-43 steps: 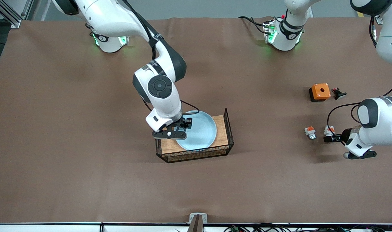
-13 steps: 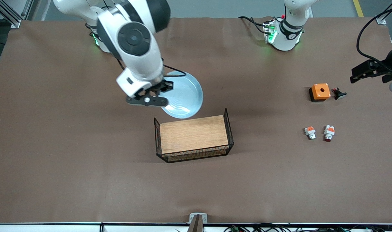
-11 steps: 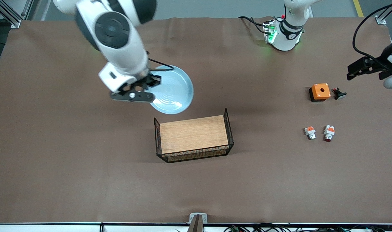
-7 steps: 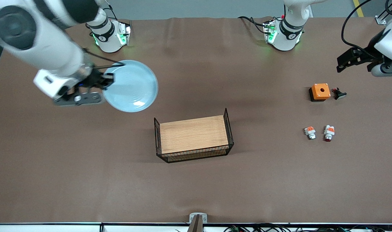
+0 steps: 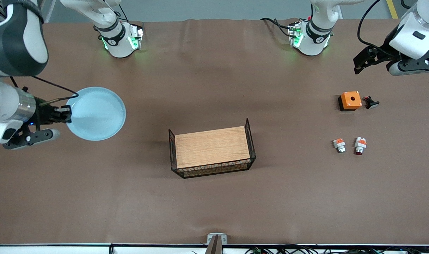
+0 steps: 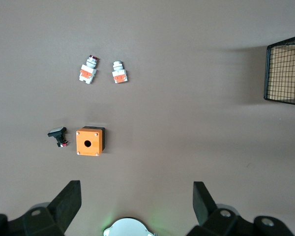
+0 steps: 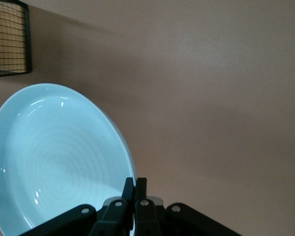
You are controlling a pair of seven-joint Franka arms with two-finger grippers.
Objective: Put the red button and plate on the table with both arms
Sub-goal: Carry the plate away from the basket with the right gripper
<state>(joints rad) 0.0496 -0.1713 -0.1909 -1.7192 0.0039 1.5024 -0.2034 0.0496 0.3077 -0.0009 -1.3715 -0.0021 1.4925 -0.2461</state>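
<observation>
Your right gripper (image 5: 64, 114) has its fingers pinched tight on the rim of the round, shallow, pale blue plate (image 5: 96, 113), carrying it in the air over the right arm's end of the plain brown table (image 5: 214, 208), well apart from the small wooden board with black wire sides (image 5: 212, 147). The grip takes one edge only, so most of the plate overhangs the fingers; judge this the main hazard, since a quick swing or a hard set-down could let it pivot or slip out. Lower it level before you release. Your left gripper (image 6: 136, 201) hangs with fingers spread wide and empty over the left arm's end of the table, above the orange square box with a round hole (image 5: 350, 100). The white-bodied red button with its orange block and dark red cap (image 5: 359, 145) lies on the table, just beside the similar silver-capped part (image 5: 339, 145) and nearer the front camera than the box. Any further approach there risks nudging that neighbour or the small black part with a pale cap (image 5: 370, 102).
</observation>
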